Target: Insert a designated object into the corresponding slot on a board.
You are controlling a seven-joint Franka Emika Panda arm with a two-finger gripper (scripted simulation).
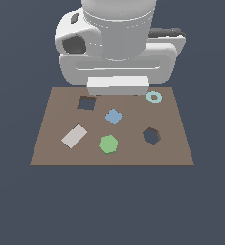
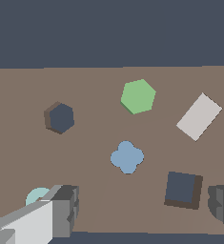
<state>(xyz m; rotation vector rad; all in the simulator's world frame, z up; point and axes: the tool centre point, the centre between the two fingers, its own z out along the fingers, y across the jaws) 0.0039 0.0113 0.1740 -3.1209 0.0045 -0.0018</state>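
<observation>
Exterior view: green hexagon piece [image 1: 108,144] lies flat on brown board [image 1: 171,153], near edge, middle. Hexagon hole [image 1: 151,135] just to exterior view's right of it, not touching. Wrist view: gripper [image 2: 144,209] spread wide, holding nothing, fingers [image 2: 66,209] over board's far side.

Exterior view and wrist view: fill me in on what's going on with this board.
A simulated Panda arm hangs over the brown board with its gripper open and holding nothing. The green hexagonal piece lies flat on the board, untouched, apart from the dark hexagonal hole it belongs in. Also on the board: a light-blue rounded piece, a grey rectangular block, a pale ring and a square hole. Insertion has not begun.
</observation>
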